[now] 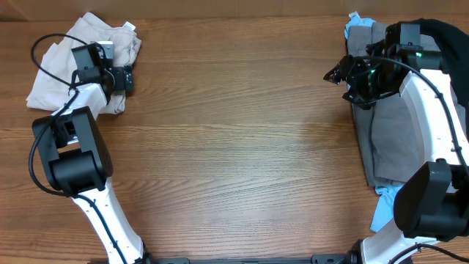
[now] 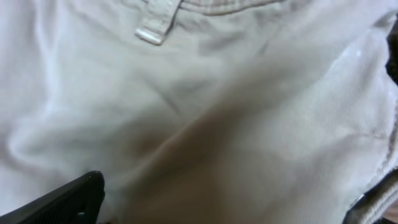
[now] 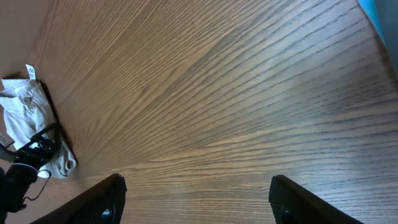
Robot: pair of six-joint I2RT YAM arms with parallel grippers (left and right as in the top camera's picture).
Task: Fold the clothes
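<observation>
The beige shorts (image 1: 62,62) lie crumpled at the table's far left corner. My left gripper (image 1: 123,79) is at their right edge. In the left wrist view the shorts (image 2: 186,93) fill the frame, with a belt loop and waistband seam at the top. The left gripper (image 2: 239,186) is open, its fingers wide apart and low against the cloth. My right gripper (image 1: 335,74) is open and empty over bare wood, just left of the pile of other garments. Its fingers (image 3: 198,183) are spread wide. The shorts (image 3: 28,130) show far off in the right wrist view.
At the right edge lies a pile with a grey garment (image 1: 392,139), a light blue one (image 1: 385,209) beneath it and a black one (image 1: 447,33) at the back. A corner of the light blue garment (image 3: 382,12) shows in the right wrist view. The wooden table (image 1: 234,147) spans the middle.
</observation>
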